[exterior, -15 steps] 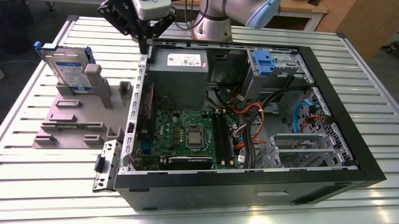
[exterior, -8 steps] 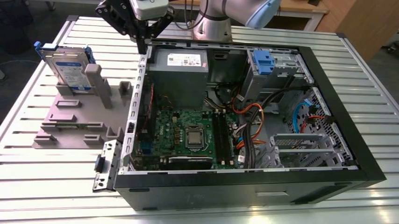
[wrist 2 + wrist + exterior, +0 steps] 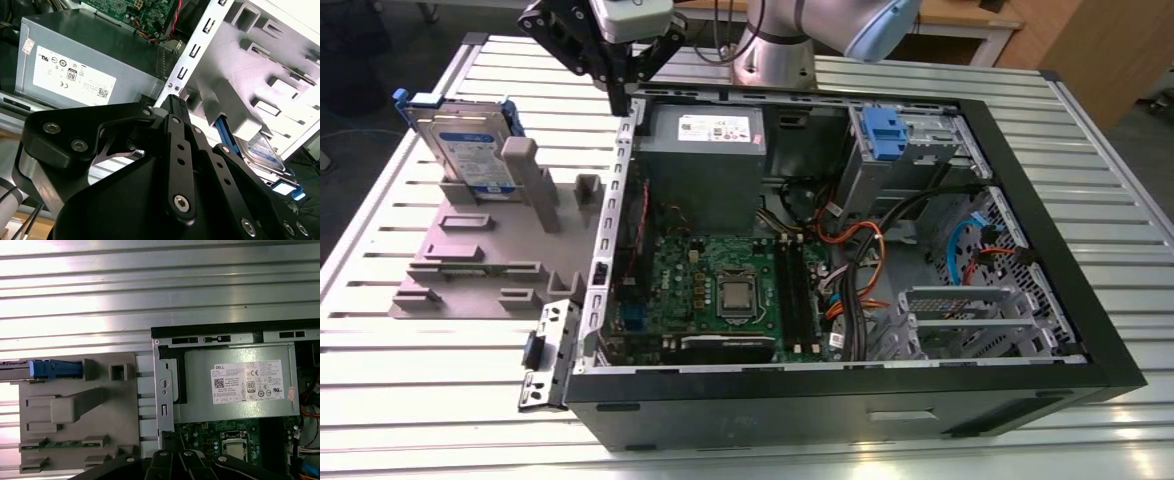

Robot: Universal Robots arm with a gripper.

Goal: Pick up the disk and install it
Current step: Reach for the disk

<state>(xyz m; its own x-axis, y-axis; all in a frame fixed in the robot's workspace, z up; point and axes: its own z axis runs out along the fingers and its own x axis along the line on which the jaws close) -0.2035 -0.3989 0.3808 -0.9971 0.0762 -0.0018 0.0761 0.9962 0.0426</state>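
gripper (image 3: 618, 95) hung with fingers pinched together, nothing between them. the tips hovered just over the back edge of the open computer case (image 3: 787, 410), with the power supply (image 3: 704, 150) right beside them. the disk (image 3: 459, 142) stood upright in the grey holder (image 3: 467, 260), well apart from the fingers, toward the exterior view's left.

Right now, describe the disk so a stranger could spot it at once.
Beside the open black computer case, on the exterior view's left, sits a grey plastic holder. The disk stands on edge at its far end: a flat silver slab with white-and-blue label and blue side rails, unlike the plain grey posts beside it.
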